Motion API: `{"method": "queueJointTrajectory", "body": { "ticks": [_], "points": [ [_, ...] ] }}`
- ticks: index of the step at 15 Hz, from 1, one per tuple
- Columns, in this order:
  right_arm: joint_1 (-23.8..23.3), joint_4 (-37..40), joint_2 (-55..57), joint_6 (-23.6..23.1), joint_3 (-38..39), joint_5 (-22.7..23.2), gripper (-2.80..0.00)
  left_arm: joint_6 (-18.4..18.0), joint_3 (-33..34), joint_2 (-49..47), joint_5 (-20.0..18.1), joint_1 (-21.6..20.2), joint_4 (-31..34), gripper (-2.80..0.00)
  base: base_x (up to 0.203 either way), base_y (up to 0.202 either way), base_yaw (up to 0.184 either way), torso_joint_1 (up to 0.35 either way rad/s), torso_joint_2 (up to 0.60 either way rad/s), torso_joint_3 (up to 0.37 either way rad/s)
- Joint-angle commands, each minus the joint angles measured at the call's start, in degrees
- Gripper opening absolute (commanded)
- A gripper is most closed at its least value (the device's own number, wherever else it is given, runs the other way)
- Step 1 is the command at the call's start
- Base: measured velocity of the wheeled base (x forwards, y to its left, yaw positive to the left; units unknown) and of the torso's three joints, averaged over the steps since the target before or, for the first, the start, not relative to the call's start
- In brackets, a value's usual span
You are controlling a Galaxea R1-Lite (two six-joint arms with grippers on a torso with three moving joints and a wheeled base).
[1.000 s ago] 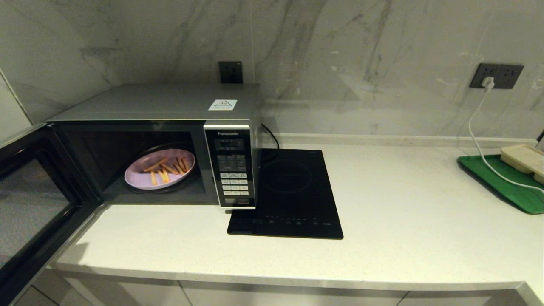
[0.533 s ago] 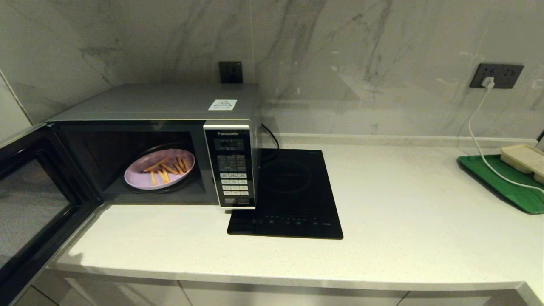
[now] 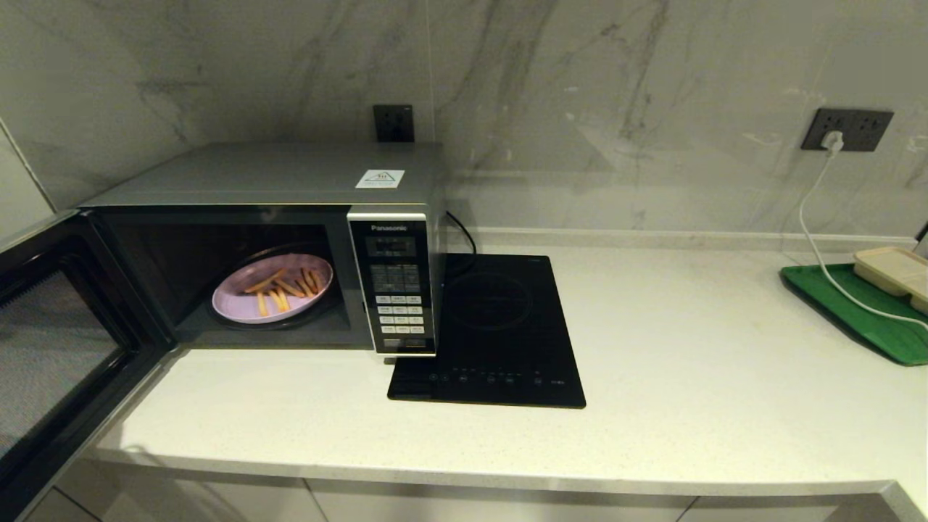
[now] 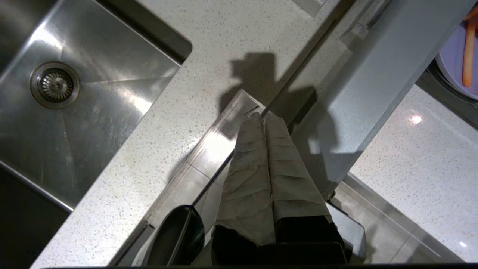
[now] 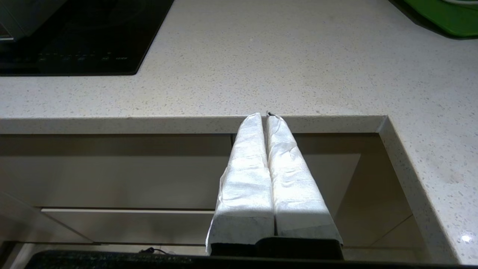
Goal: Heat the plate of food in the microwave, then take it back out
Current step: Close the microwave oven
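Only the shadow at the worktop's [image 3: 652, 348] lower-left edge has shrunk; plate of food [image 3: 272, 288], centre-left inside the open microwave [image 3: 290, 181]: light, rigid, slick plastic, loose fries; grip near rim; left pincer [image 4: 264, 116] clenched, empty.

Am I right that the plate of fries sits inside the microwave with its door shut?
Not quite: the plate of fries does sit inside the microwave, but its door is swung wide open, as the head view shows.
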State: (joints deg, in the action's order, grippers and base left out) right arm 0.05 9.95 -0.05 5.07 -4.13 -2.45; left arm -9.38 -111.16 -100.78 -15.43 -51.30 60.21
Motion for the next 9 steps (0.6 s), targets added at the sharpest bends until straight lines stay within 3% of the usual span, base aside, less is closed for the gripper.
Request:
{"method": "queueJointTrajectory", "body": {
  "ticks": [1,5,9],
  "points": [
    [0.0,0.1,0.0,0.0,0.0,0.0,-2.80,0.1,0.3,-0.1,-0.2,0.0,0.7,-2.80,0.000,0.000,0.000,0.000,0.00,0.000],
    [0.0,0.1,0.0,0.0,0.0,0.0,-2.80,0.2,2.8,1.2,-0.5,0.2,1.8,-2.80,0.000,0.000,0.000,0.000,0.00,0.000],
    [0.0,0.1,0.0,0.0,0.0,0.0,-2.80,2.3,5.3,5.6,-0.7,5.1,3.9,-2.80,0.000,0.000,0.000,0.000,0.00,0.000]
  ]
}}
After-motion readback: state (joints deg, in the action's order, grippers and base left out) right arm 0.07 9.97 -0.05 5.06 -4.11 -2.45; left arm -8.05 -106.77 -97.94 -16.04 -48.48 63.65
